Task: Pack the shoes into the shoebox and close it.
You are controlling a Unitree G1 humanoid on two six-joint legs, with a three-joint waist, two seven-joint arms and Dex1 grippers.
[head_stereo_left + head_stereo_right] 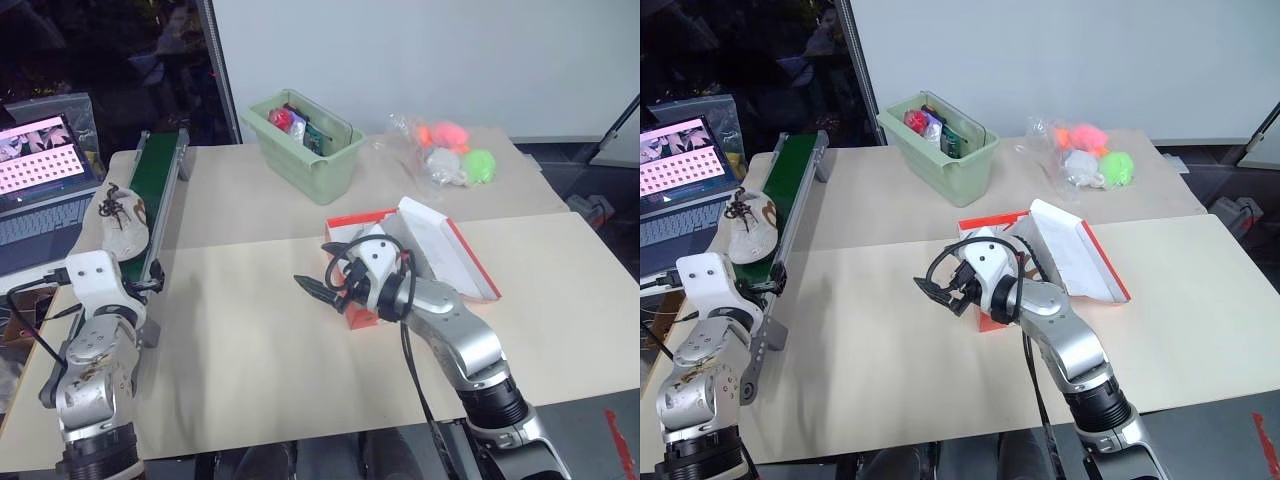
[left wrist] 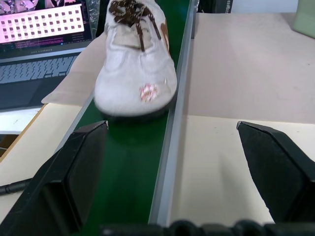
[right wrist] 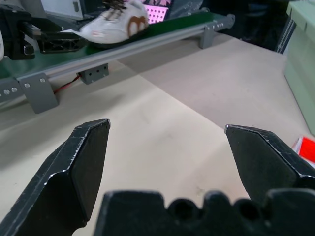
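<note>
The left tool (image 2: 172, 142) stood wide open and held nothing. Just ahead of it, one shoe (image 2: 134, 59) lay on the green conveyor belt (image 1: 157, 185), with its toe turned toward the tool and not yet between the fingers. The right tool (image 1: 318, 290) was also wide open and empty, above the bare bench (image 1: 260, 340). The red shoebox (image 1: 375, 225) was close behind this tool, with its lid (image 1: 440, 245) open and tilted up. The arm hid most of the inside of the box, so I could not tell if another shoe was already there. Farther from both tools stood a pale green bin (image 1: 305, 145) and a bag of colourful balls (image 1: 450, 150). As I judge it, the task was at an early stage: the shoe on the belt had to be gripped, carried to the box and put in, and then the lid had to be closed.
</note>
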